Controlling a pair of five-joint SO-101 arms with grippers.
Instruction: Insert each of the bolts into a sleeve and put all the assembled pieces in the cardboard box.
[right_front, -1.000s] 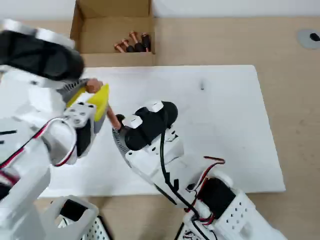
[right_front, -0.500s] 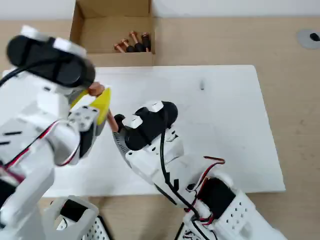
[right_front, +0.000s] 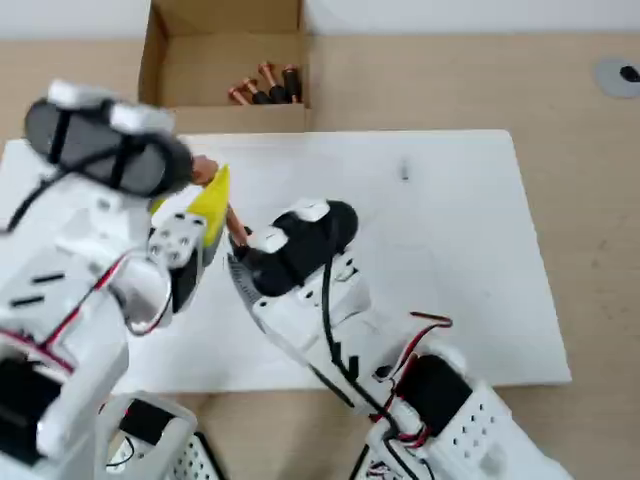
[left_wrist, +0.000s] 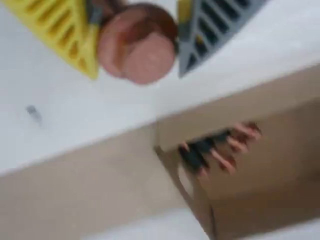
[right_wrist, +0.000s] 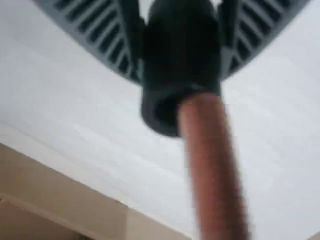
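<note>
The left gripper (left_wrist: 136, 45) is clamped on the head of a copper bolt (right_front: 233, 222), and the right gripper (right_wrist: 182, 72) grips a black sleeve (right_wrist: 165, 107). The bolt's shaft meets the sleeve's open end, both held above the left part of the white sheet (right_front: 430, 260) that covers the middle of the tabletop. At the tabletop's far edge, towards its left corner, sits the cardboard box (right_front: 165, 60) with several assembled pieces (right_front: 265, 85) lying inside.

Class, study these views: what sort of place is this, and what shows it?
Probably a robotics lab bench: a white mat on a wooden table, a cardboard box of assembled pieces, a bolt meeting a sleeve.
</note>
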